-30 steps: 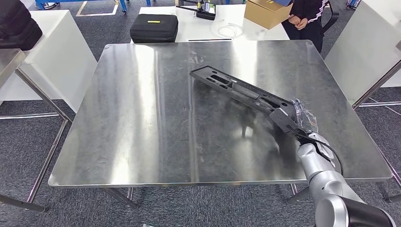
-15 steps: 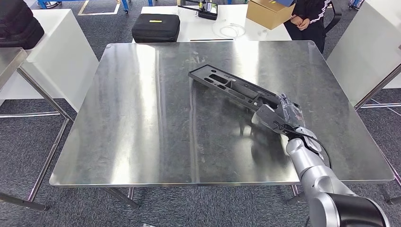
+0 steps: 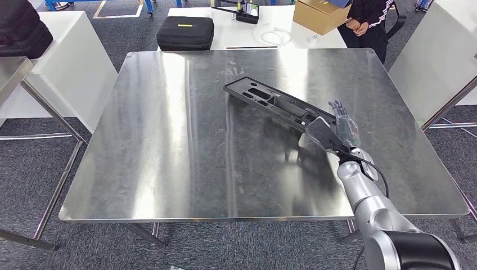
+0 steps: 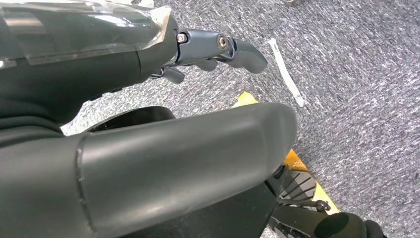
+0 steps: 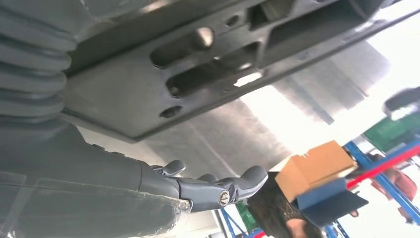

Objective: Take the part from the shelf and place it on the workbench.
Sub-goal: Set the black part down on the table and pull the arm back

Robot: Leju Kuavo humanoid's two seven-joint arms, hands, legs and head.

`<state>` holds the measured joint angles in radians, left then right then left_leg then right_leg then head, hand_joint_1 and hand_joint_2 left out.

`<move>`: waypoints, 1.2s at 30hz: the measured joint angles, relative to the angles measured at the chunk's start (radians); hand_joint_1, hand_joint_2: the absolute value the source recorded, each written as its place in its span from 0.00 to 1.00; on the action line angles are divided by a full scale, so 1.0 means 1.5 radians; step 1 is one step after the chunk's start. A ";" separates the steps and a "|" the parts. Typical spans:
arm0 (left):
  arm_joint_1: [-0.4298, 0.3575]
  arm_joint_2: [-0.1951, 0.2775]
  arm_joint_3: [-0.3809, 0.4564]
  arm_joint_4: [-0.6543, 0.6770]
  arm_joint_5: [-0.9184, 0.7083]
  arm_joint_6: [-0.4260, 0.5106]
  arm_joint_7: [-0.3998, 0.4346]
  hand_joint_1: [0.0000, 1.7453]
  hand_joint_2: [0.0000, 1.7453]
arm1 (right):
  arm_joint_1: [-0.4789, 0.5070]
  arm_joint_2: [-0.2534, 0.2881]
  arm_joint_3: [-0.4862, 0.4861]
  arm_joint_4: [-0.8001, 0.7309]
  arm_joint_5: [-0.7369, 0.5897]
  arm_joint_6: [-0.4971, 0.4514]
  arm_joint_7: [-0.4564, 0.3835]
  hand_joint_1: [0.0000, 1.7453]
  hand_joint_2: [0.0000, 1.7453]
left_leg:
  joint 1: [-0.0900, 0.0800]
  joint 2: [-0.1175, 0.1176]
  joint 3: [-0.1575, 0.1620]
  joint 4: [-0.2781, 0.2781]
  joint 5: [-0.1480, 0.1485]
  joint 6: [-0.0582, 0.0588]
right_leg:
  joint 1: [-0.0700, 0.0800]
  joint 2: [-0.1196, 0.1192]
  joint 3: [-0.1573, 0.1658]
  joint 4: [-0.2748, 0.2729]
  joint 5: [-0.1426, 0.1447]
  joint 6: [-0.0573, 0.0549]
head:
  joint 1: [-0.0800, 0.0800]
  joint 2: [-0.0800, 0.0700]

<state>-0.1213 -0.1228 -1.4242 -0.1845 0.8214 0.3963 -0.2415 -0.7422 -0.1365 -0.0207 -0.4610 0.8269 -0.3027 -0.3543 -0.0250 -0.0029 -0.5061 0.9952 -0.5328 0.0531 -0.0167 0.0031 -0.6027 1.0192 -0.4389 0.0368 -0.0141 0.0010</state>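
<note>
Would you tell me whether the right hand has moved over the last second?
Yes: the right hand has moved away from the workbench's right edge, toward its middle.

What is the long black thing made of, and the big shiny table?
The long black part looks like moulded plastic: matt, dull black, with slots and ribs. The table looks like bare steel or similar metal: silvery, brushed, throwing blurry reflections.

Long black slotted part (image 3: 281,107), tilted, resting on workbench (image 3: 169,140)

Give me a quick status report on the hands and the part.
Right hand at the part's near end, grip unclear. Left hand hangs over the floor, holding nothing. Part rests on the workbench. Nothing in the way.
</note>
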 joint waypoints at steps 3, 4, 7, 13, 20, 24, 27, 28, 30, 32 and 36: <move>0.000 -0.001 0.003 0.002 0.001 0.002 0.000 0.00 0.00 | 0.009 0.001 0.014 -0.027 -0.037 0.000 -0.013 0.00 0.00 | 0.000 0.000 0.000 0.000 0.000 0.000 | 0.000 0.000 0.000 0.000 0.000 0.000 | 0.000 0.000; 0.000 -0.001 0.004 0.002 0.001 0.003 -0.001 0.00 0.00 | 0.011 0.001 0.019 -0.035 -0.045 0.000 -0.015 0.00 0.00 | 0.000 0.000 0.000 0.000 0.000 0.000 | 0.000 0.000 0.000 0.000 0.000 0.000 | 0.000 0.000; 0.001 -0.001 0.006 0.002 0.003 0.004 -0.002 0.00 0.00 | 0.019 0.002 0.032 -0.057 -0.072 0.005 -0.021 0.00 0.00 | 0.000 0.000 0.000 0.000 0.000 0.000 | 0.000 0.000 0.000 0.000 0.000 0.000 | 0.000 0.000; 0.002 -0.001 0.010 0.002 0.009 0.007 -0.003 0.00 0.00 | 0.060 -0.003 0.072 -0.151 -0.229 0.096 -0.049 0.00 0.00 | 0.000 0.000 0.000 0.000 0.000 0.000 | 0.000 0.000 0.000 0.000 0.000 0.000 | 0.000 0.000; 0.003 0.001 0.013 0.002 0.013 -0.002 0.000 0.00 0.00 | 0.174 -0.028 0.117 -0.351 -0.457 0.265 -0.103 0.00 0.00 | 0.000 0.000 0.000 0.000 -0.001 0.000 | 0.000 -0.001 0.000 0.000 0.000 0.000 | 0.000 0.000; 0.003 0.003 0.014 0.002 0.012 -0.006 0.002 0.00 0.00 | 0.231 -0.040 0.140 -0.463 -0.506 0.298 -0.111 0.00 0.00 | 0.000 0.000 0.000 0.000 -0.001 0.000 | 0.000 0.000 0.000 0.000 0.000 0.000 | 0.000 0.000; 0.003 0.003 0.014 0.001 0.012 -0.006 0.001 0.00 0.00 | 0.270 -0.049 0.157 -0.544 -0.526 0.314 -0.124 0.00 0.00 | 0.000 0.000 0.000 0.000 -0.001 0.000 | 0.000 -0.001 0.000 0.000 0.000 0.000 | 0.000 0.000; 0.003 0.003 0.015 0.001 0.012 -0.006 0.000 0.00 0.00 | 0.286 -0.051 0.163 -0.573 -0.531 0.318 -0.128 0.00 0.00 | 0.000 0.000 0.000 0.000 -0.001 0.000 | 0.000 -0.001 0.000 0.000 0.000 0.000 | 0.000 0.000; 0.003 0.003 0.015 0.001 0.012 -0.005 -0.001 0.00 0.00 | 0.320 -0.053 0.175 -0.634 -0.537 0.322 -0.135 0.00 0.00 | 0.000 0.000 0.000 0.000 -0.001 0.000 | 0.000 -0.001 0.000 0.000 -0.001 0.000 | 0.000 0.000; 0.003 0.003 0.015 0.001 0.012 -0.005 -0.002 0.00 0.00 | 0.352 -0.055 0.186 -0.691 -0.540 0.323 -0.143 0.00 0.00 | 0.000 0.000 0.000 0.000 -0.001 0.000 | 0.000 -0.001 0.000 0.000 -0.001 0.000 | 0.000 0.000; 0.003 0.003 0.016 0.001 0.013 -0.002 -0.002 0.00 0.00 | 0.405 -0.056 0.201 -0.774 -0.536 0.323 -0.168 0.00 0.00 | 0.000 0.000 0.000 0.000 -0.001 0.000 | 0.000 -0.001 0.000 0.000 -0.001 0.000 | 0.000 0.000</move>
<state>-0.1166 -0.1180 -1.3997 -0.1827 0.8415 0.3937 -0.2446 -0.1347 -0.2197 0.2810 -1.6225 0.0223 0.1824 -0.6067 -0.0249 -0.0033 -0.5067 0.9947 -0.5341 0.0535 -0.0165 0.0021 -0.6031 1.0190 -0.4400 0.0364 -0.0141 0.0009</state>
